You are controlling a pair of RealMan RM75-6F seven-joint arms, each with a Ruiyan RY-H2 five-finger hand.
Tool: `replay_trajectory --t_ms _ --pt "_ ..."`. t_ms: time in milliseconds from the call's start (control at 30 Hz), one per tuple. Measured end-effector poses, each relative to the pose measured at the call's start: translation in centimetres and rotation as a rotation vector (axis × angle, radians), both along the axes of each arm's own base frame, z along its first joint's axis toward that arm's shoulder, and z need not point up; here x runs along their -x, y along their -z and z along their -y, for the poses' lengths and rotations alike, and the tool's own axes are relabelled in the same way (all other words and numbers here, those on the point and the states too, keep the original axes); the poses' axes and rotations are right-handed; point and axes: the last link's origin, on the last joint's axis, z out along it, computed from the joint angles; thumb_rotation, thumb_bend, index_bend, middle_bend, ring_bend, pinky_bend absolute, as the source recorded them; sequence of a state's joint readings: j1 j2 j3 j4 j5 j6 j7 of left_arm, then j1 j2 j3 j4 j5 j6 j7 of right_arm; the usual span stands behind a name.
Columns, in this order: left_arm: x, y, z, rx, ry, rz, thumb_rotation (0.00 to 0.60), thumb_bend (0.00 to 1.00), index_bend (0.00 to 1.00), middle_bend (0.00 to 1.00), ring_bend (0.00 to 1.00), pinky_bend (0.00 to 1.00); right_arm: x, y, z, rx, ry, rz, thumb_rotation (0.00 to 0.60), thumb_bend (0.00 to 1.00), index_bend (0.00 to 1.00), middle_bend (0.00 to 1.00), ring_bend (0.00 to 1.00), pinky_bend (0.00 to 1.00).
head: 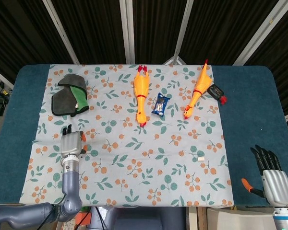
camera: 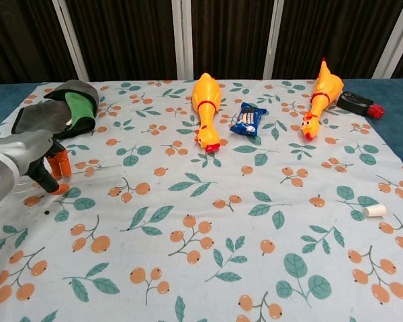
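My left hand [camera: 33,157] hangs low over the left side of the desk [head: 249,96], fingers pointing forward just above the flowered cloth [head: 149,158], orange tips [camera: 62,162] close together and nothing between them that I can make out; I read it as loosely clenched on air. My right hand [head: 273,179] sits off the near right corner, palm flat, dark fingers straight and apart, holding nothing.

The thing nearest my left hand is the folded rag [head: 69,95], toward the far left corner, just beyond my fingertips and apart from them. It is grey with a green inner face, doubled over on itself. I judge it light, limp and easy to grip: it will drape and unfold when lifted, so I would pinch the thick folded edge nearest me, not a loose corner.

Further out, near the far edge at the middle, lies a rubber chicken [head: 141,93], smooth, orange, long-necked, probably soft and squeezable, best taken round the body. Just beside it is a small blue snack packet [head: 160,104], glossy foil, likely slippery and crinkly. A second chicken [head: 198,88] lies further right, its tail end just beside a black and red gadget [head: 216,92], hard-looking. A tiny white cap [camera: 374,210] lies toward the near right, well apart from everything.
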State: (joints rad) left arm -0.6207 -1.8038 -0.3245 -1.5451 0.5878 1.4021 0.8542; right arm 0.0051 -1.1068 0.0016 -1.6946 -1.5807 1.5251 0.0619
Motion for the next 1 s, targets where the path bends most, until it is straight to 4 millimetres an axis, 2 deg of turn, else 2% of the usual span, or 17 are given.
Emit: replay_trajectory --t_ms 267,567,1000 --pt "-1.3 -1.7 -0.6 -0.022 0.041 0.039 0.6 0.68 0.62 0.44 0.02 0.0 0.0 0.0 0.0 0.002 -0.001 0.0 0.6 0.28 0.0 0.0 0.0 0.0" --pt "-2.2 -2.7 -0.6 -0.035 0.153 0.075 0.6 0.8 0.65 0.52 0.06 0.0 -0.1 0.0 -0.1 0.004 -0.001 -0.001 0.6 0.28 0.0 0.0 0.0 0.0" --pt "-1.7 -3.5 0.0 -0.032 0.284 0.141 0.6 0.82 0.65 0.52 0.06 0.0 -0.6 0.3 0.2 -0.008 -0.041 -0.022 0.6 0.28 0.0 0.0 0.0 0.0"
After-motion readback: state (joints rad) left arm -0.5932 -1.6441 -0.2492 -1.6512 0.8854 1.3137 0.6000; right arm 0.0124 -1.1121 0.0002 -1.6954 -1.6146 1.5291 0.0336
